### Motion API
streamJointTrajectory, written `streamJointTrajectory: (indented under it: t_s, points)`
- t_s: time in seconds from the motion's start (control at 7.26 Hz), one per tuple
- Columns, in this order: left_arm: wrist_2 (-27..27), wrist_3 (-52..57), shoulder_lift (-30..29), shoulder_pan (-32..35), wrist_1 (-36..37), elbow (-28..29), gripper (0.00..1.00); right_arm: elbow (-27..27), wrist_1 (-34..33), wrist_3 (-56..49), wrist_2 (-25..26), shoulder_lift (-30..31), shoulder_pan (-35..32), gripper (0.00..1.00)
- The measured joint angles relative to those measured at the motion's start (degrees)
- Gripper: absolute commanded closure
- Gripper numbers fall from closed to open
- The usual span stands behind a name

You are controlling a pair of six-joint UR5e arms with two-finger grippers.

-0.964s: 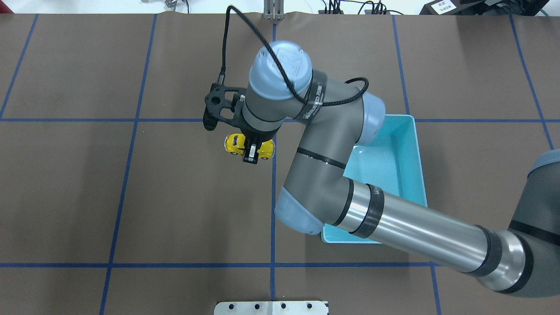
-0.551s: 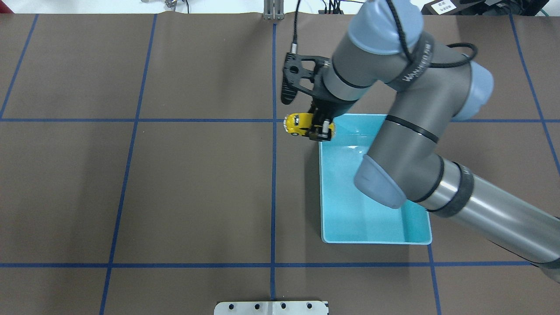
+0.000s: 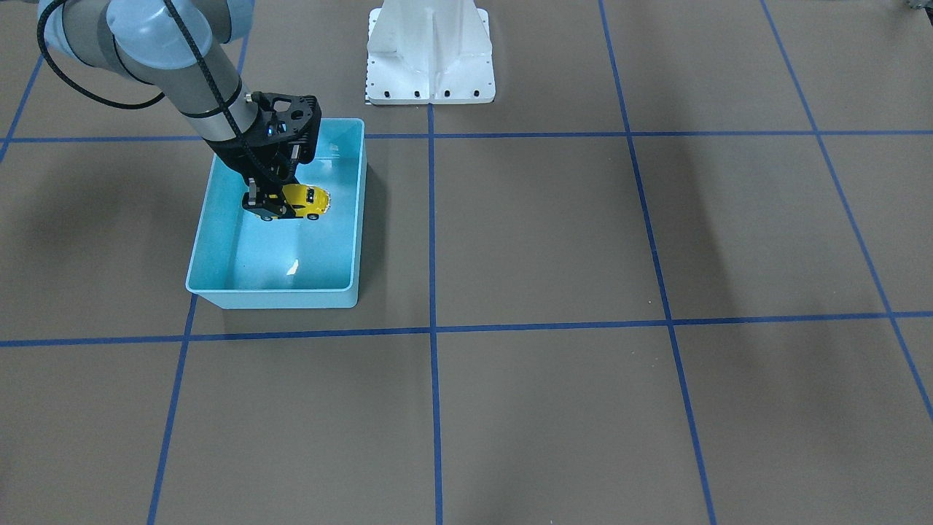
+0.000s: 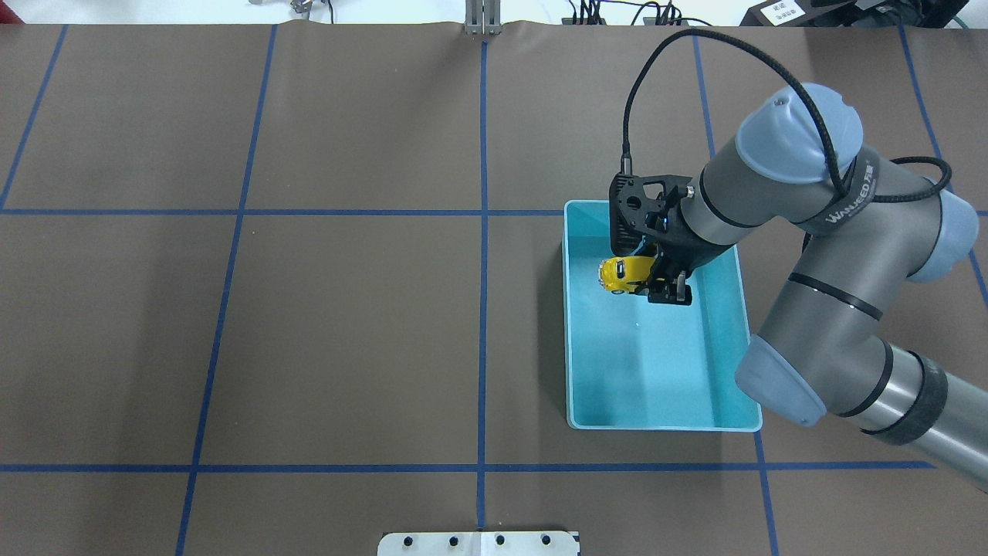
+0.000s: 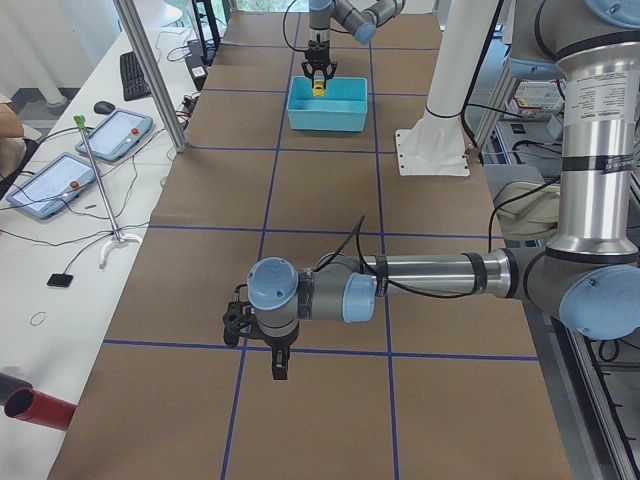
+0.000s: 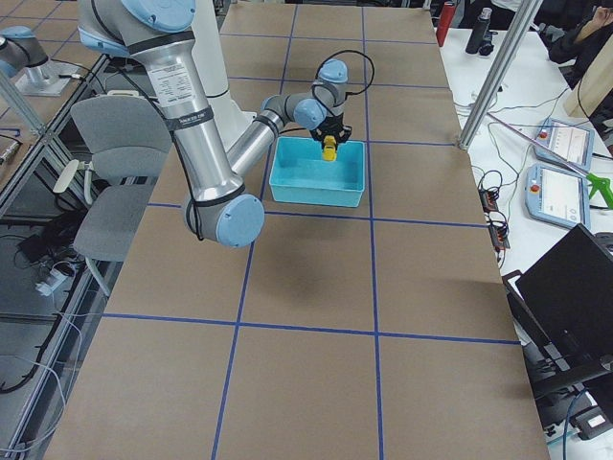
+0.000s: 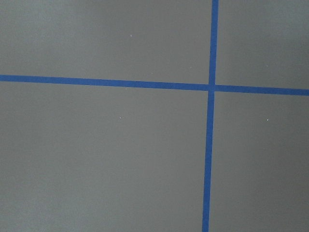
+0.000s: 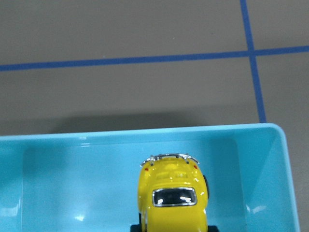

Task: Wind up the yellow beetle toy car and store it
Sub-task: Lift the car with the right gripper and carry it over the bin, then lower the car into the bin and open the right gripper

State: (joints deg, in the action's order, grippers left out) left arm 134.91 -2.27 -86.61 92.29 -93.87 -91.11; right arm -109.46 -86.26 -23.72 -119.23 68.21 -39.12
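Observation:
The yellow beetle toy car (image 4: 624,274) is gripped around its middle by my right gripper (image 4: 656,284), shut on it. It hangs inside the outline of the light-blue bin (image 4: 572,332), near the bin's far end. It does not touch the floor. The front-facing view shows the car (image 3: 305,201), the right gripper (image 3: 267,205) and the bin (image 3: 277,297). The right wrist view shows the car's rear (image 8: 173,193) over the bin's floor (image 8: 58,188). My left gripper (image 5: 279,366) shows only in the exterior left view, low over bare table; I cannot tell its state.
The brown mat has blue tape grid lines. The robot's white base (image 3: 430,58) stands behind the bin. A metal plate (image 4: 478,543) sits at the table's near edge. Tablets and a pole stand (image 5: 105,135) lie on the side bench.
My right gripper has carried the car from the table's middle to the right, past the bin's far left corner, to a spot over the bin's inside.

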Motion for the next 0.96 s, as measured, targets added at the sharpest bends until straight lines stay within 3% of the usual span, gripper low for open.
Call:
streamJointTrajectory:
  t_s: [0.28,0.41,0.55,0.96]
  points:
    - [0.0,-0.01,0.03,0.0,0.0,-0.02,0.0,4.71,6.09,0.15,3.25,1.53,3.86,1.0]
    - [0.0,-0.01,0.03,0.0,0.0,-0.03,0.0,5.91,7.22,0.27,4.83,1.88,5.14,0.87]
    - [0.0,-0.01,0.04,-0.01,0.0,-0.03,0.0,6.4,7.64,0.33,5.53,2.17,5.68,0.02]
    - [0.0,0.03,0.04,-0.01,0.0,-0.01,0.0,5.75,7.83,1.31,5.01,2.38,5.24,0.0]
